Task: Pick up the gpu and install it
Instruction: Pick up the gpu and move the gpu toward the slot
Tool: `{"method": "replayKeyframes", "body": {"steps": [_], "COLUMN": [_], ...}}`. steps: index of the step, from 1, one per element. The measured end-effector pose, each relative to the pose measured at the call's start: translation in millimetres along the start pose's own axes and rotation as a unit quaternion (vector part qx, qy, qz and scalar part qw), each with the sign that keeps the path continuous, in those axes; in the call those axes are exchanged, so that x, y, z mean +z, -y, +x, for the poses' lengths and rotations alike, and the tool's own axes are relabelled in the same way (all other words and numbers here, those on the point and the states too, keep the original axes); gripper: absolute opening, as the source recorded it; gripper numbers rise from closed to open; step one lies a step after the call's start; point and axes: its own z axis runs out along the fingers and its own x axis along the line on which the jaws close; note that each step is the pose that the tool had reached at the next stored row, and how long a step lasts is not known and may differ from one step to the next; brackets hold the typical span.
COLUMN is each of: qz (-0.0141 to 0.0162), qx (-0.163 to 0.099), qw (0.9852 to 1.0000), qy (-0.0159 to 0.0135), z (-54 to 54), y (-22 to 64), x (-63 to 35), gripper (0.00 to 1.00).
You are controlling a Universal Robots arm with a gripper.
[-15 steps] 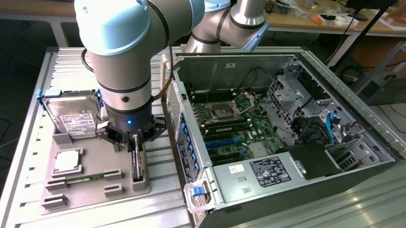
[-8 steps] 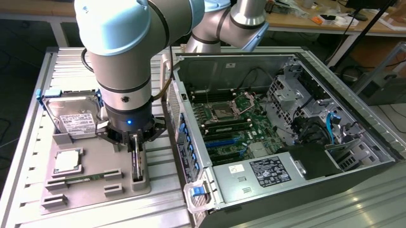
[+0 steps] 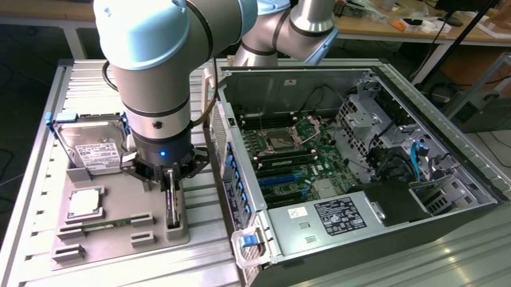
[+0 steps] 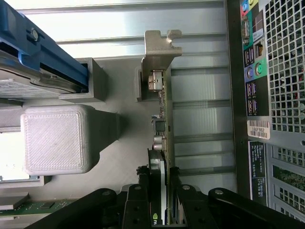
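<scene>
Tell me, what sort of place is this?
Probably a robotics lab or workshop for computer assembly: a robot arm works over a grey fixture tray holding a hard drive and a gpu, beside an open computer case, with cluttered workbenches behind.

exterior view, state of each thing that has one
green gpu card with black cooler and silver bracket: upright on edge in grey tray
black pincer: shut on the gpu
black computer case: lying on its side, panel off
silver hard drive in blue frame: standing in the tray
silver square processor: flat on tray
narrow green memory stick: on its long edge in holders on tray
</scene>
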Motion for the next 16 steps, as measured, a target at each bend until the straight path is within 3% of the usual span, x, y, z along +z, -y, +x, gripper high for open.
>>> {"method": "replayKeyframes", "body": {"steps": [16], "qz": [0.0000], "qx": [0.000], "qw": [1.0000], "qy": [0.0000], "z": [-0.2], "y": [-0.4], "x": [-5.5], "gripper": [0.27]}}
